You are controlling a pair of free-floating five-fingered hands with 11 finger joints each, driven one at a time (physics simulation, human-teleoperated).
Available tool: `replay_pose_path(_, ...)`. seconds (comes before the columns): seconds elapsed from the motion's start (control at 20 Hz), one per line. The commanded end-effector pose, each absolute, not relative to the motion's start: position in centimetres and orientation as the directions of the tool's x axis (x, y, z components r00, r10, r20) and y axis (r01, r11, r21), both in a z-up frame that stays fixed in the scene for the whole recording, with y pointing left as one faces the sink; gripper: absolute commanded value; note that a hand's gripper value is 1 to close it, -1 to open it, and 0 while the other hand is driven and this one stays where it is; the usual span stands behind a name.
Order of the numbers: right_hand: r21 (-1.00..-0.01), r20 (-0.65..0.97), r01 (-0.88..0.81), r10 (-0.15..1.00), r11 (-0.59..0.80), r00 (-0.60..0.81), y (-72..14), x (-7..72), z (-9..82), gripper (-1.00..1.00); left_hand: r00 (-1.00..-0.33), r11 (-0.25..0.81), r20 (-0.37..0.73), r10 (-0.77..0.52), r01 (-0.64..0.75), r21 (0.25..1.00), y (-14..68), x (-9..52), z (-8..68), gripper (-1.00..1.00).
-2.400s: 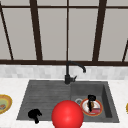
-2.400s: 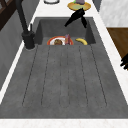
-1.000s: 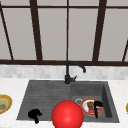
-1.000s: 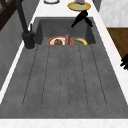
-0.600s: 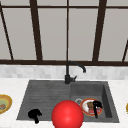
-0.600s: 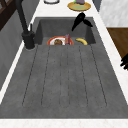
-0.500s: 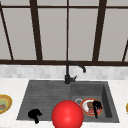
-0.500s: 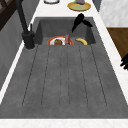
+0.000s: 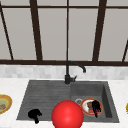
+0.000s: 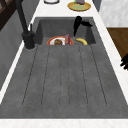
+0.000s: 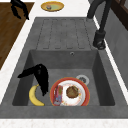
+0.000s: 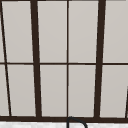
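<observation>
Plate (image 11: 70,95) with the red rim is lying flat on the floor of the sink basin (image 11: 98,75), carrying a round brown piece of food (image 11: 72,91) and a reddish strip (image 11: 58,95) beside it. It looks rigid and breakable, probably ceramic, fairly light yet awkward: lying flush on the basin floor, it is offering little to grip, so the raised rim on the side nearest the right robot hand (image 11: 41,77) seems the sensible place to pinch, keeping it level so the food is not sliding off. A wet glaze could be slippery.

That right robot hand is hanging in the basin with straight, relaxed fingers pointing down, grasping nothing; in the right side view its fingertips are coming down between the plate's rim and a banana (image 11: 35,96), which is lying just beside the plate. In the front view the same hand (image 9: 96,107) is overlapping the plate (image 9: 88,107). Whether it is touching the rim, I cannot tell.

Behind the plate the drain (image 11: 82,79) is showing, and the black faucet (image 9: 71,72) is rising above the ribbed drainboard (image 10: 65,75).

The left robot hand (image 9: 34,114) is floating by the drainboard's front edge, fingers curled, holding nothing. A red ball (image 9: 67,115) is sitting at the front, and a yellow dish (image 9: 3,103) is resting on the surface to the left.
</observation>
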State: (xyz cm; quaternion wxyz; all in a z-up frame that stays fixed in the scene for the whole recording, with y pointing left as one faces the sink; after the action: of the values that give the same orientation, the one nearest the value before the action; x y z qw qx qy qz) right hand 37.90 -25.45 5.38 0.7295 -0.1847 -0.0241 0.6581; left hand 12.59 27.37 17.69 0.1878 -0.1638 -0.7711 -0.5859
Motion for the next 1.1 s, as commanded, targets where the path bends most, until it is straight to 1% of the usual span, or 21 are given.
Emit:
replay_pose_path(0.0,-0.398,-0.193,-0.915,0.969,0.066,0.154,-25.5,37.9,7.1,-1.0,-0.876,0.26,0.481,0.033,0.473,0.842,27.4,12.6,17.7,0.0)
replay_pose_path(0.35,-0.538,-0.171,-0.838,0.962,0.089,0.212,-25.5,37.8,6.5,-1.0,-0.876,0.26,0.481,0.033,0.473,0.842,27.4,12.6,17.7,0.0)
replay_pose_path(0.75,-0.707,-0.145,-0.699,0.947,0.104,0.287,-26.7,38.4,5.2,-1.0,-0.876,0.26,0.481,0.033,0.473,0.842,27.4,12.6,17.7,0.0)
replay_pose_path(0.9,-0.683,-0.141,-0.72,0.945,0.122,0.294,-27.0,40.5,2.0,-1.0,-0.876,0.26,0.481,0.033,0.473,0.842,27.4,12.6,17.7,0.0)
replay_pose_path(1.05,-0.68,-0.155,-0.724,0.942,0.116,0.296,-27.0,43.0,-0.3,-1.0,-0.876,0.26,0.481,0.033,0.473,0.842,27.4,12.6,17.7,0.0)
